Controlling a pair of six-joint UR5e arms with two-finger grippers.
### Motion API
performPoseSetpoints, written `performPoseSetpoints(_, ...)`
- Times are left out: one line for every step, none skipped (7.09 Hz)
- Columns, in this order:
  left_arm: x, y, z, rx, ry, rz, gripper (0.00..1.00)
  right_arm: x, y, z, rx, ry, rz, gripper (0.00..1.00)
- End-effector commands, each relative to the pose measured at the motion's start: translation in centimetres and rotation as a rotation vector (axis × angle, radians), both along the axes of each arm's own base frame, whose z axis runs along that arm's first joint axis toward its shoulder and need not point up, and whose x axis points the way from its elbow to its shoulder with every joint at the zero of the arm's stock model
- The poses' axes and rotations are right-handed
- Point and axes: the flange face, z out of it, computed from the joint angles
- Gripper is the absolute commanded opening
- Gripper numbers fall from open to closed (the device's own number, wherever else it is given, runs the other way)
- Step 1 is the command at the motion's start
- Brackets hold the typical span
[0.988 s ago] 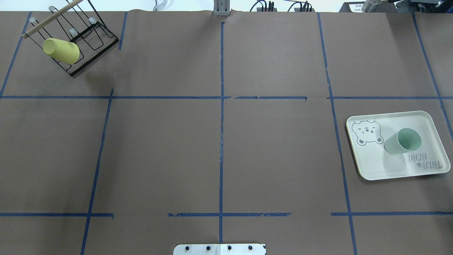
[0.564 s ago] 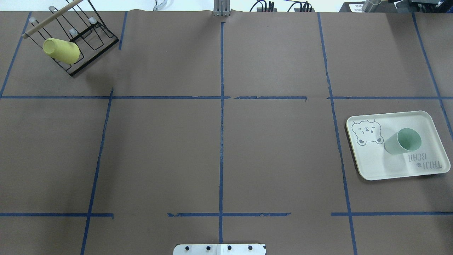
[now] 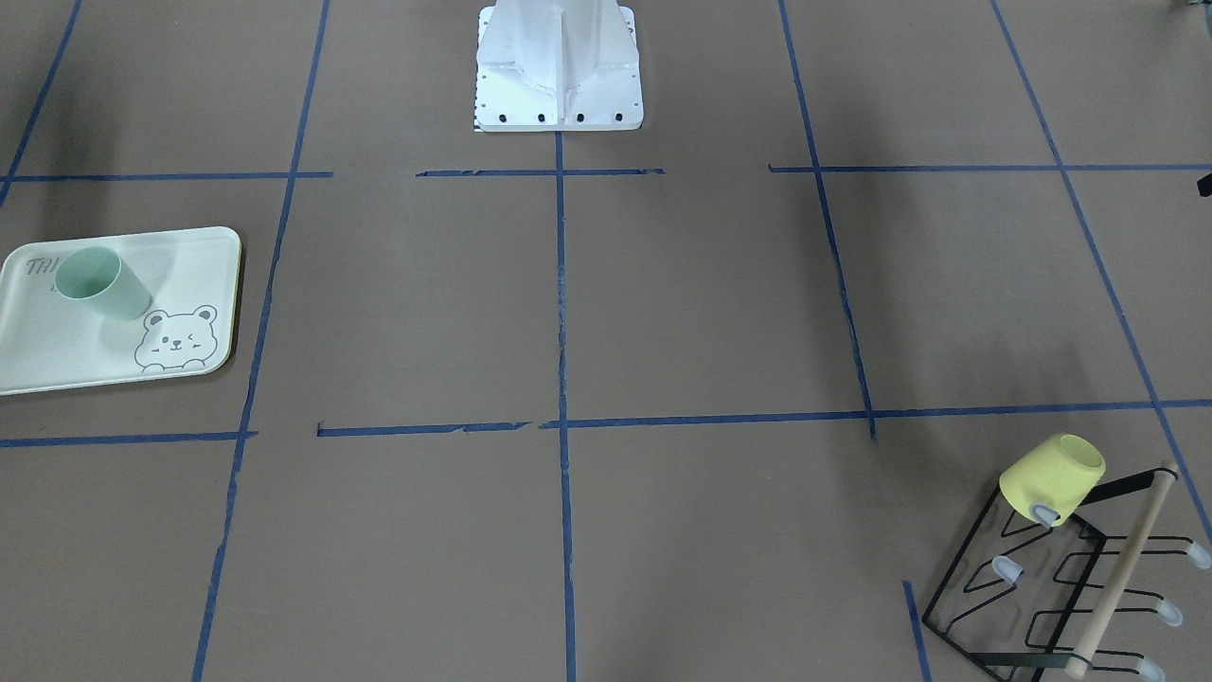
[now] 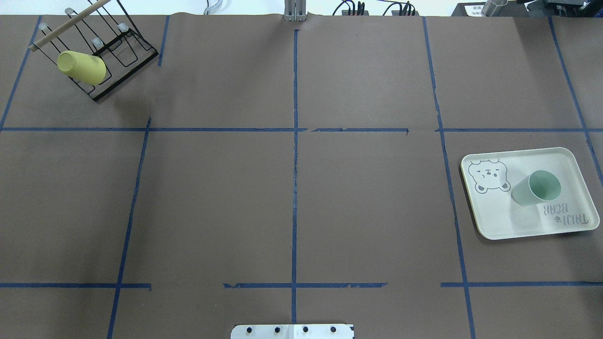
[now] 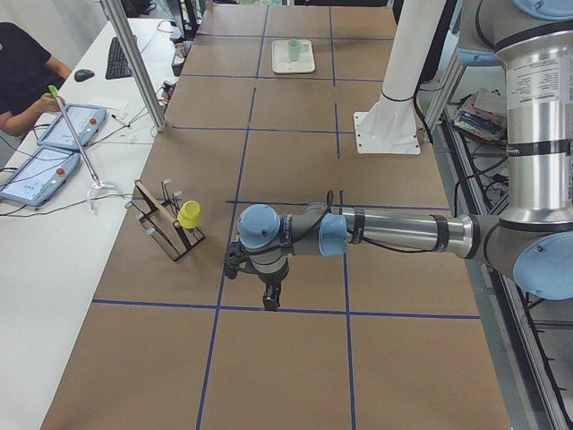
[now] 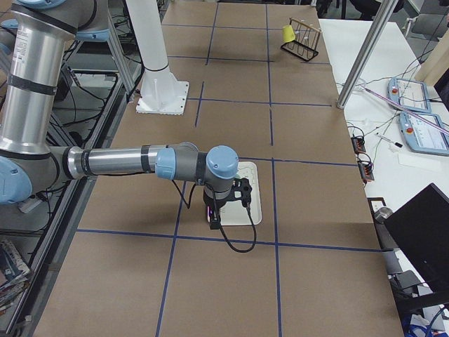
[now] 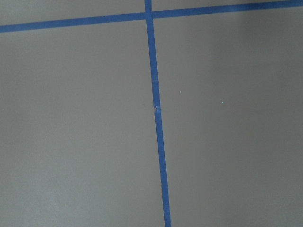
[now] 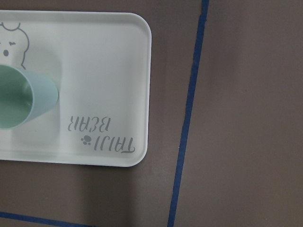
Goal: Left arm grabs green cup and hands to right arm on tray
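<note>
We saw a brown bench (image 4: 377,212) marked into squares by blue tape (image 4: 295,188). In the overhead view, a black wire rack (image 4: 126,76) stood at its far left corner with a wooden rod (image 4: 66,26) across the top. A yellow cup (image 4: 81,67) sat upended on one prong. Beside the bench, a person (image 5: 22,72) in black sat by two tablets (image 5: 36,175) and a keyboard (image 5: 118,55).

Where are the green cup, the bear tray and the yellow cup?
green cup (image 4: 537,188): overhead view, inside its open mouth
tray (image 4: 499,212): overhead view, bare surface near the bear
yellow cup (image 4: 82,67): overhead view, its side wall
</note>
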Motion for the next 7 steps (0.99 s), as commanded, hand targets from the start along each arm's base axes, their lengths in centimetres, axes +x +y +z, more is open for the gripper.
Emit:
performPoseSetpoints(0.0,-0.2,0.0,0.007,0.003,0.0,1.0,0.0,0.2,0.0,0.0,0.001,-0.001,1.0)
performPoseSetpoints(-0.1,-0.1,-0.4,0.018,-0.001,-0.002,1.0,0.1,0.2,-0.1,0.003,0.006,0.0,1.0)
performPoseSetpoints(-0.1,0.1,0.0,0.013,0.0,-0.001,1.0,0.1,0.3,-0.7,0.013,0.005,0.002,1.0)
performPoseSetpoints(0.0,-0.4,-0.7,0.03,0.001,0.0,1.0,0.5,0.3,-0.7,0.014,0.005,0.012,1.0)
performPoseSetpoints(0.0,-1.3,-1.2,0.04,0.005,0.0,1.0,1.7,0.5,-0.7,0.021,0.005,0.045,1.0)
performPoseSetpoints(0.0,-1.5,-0.9,0.034,0.004,0.0,1.0,1.7,0.5,-0.7,0.026,0.003,0.047,1.0)
performPoseSetpoints(0.0,-1.5,-1.1,0.039,0.005,0.0,1.0,1.6,0.5,-0.7,0.018,0.0,0.056,1.0)
